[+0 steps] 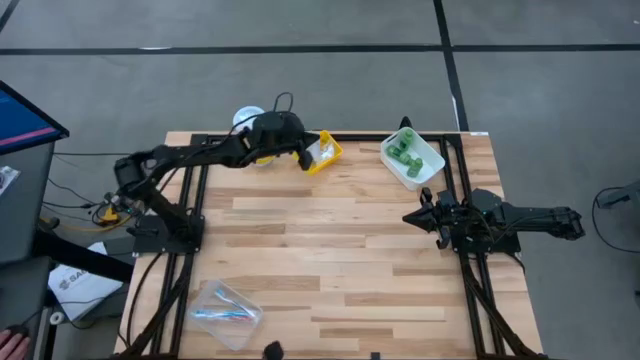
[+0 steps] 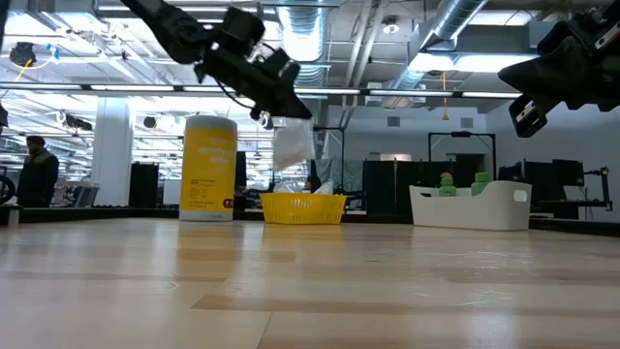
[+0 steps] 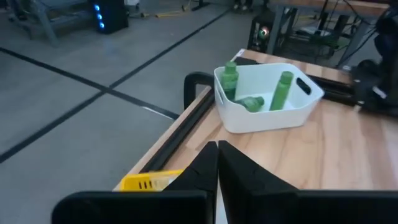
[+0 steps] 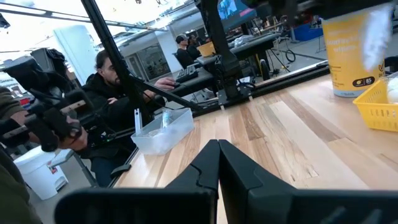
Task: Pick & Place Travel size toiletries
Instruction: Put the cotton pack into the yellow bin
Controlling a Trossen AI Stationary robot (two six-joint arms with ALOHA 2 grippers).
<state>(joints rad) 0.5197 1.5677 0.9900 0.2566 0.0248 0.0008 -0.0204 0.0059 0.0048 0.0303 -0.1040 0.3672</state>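
The left hand (image 2: 291,109), pinched shut on a clear packet (image 2: 292,143), hangs right above the yellow tray (image 2: 303,207) at the bench's far edge, while the right hand (image 1: 418,216) waits closed, empty.

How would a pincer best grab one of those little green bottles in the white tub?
Probably from straight above, closing on the cap end of an upright green bottle. The white tub walls block the sides, while its open top leaves the bottle tops exposed.
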